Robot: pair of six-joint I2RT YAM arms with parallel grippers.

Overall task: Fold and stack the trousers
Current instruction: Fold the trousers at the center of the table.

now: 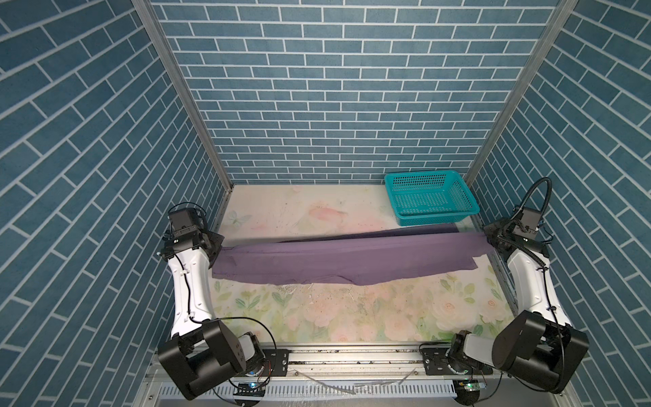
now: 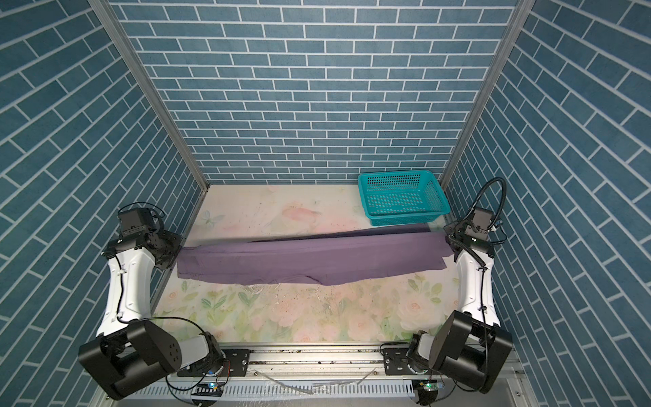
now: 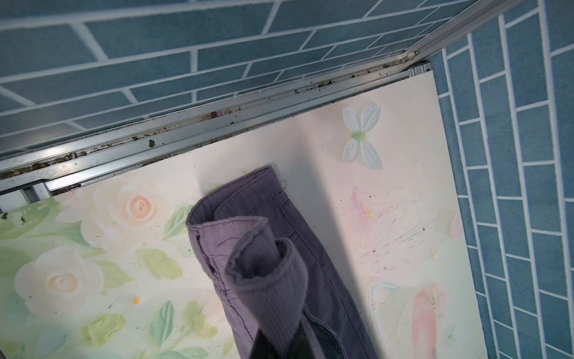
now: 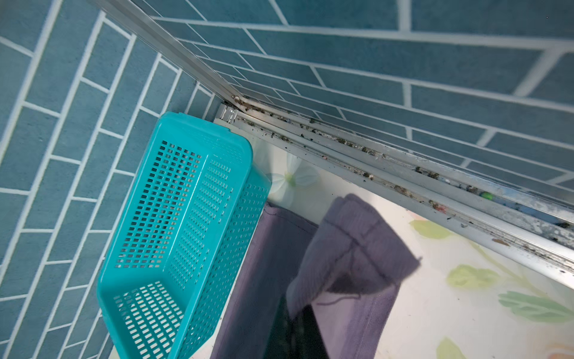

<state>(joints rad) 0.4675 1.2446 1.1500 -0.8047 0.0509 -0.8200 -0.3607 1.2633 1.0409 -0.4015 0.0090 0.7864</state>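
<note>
Left wrist view gives you the closest look at the left gripper (image 3: pixel 281 348). Its dark jaws are clamped tight on a stitched end of the trousers (image 3: pixel 264 248). The ribbed purple cloth curls into a loose roll just past the fingertips and hangs above the floral table (image 3: pixel 93 248). You can see no gap between jaws and cloth, so treat it as a firm pinch.

Move right in both top views and you'll find the trousers (image 1: pixel 352 257) pulled out lengthwise across the table, from the left edge to the right edge, slung between your two arms. The near edge droops in the middle, and you cannot tell whether it touches the surface. A darker strip of the cloth runs along the far side towards the teal basket (image 1: pixel 428 197), which sits in the far right corner.

Right wrist view shows that strip lying just beside the basket's near wall. It also shows the right gripper (image 4: pixel 299 335) closed on the other end of the trousers, with a folded flap of purple cloth standing out beyond its jaws, above the table.
</note>
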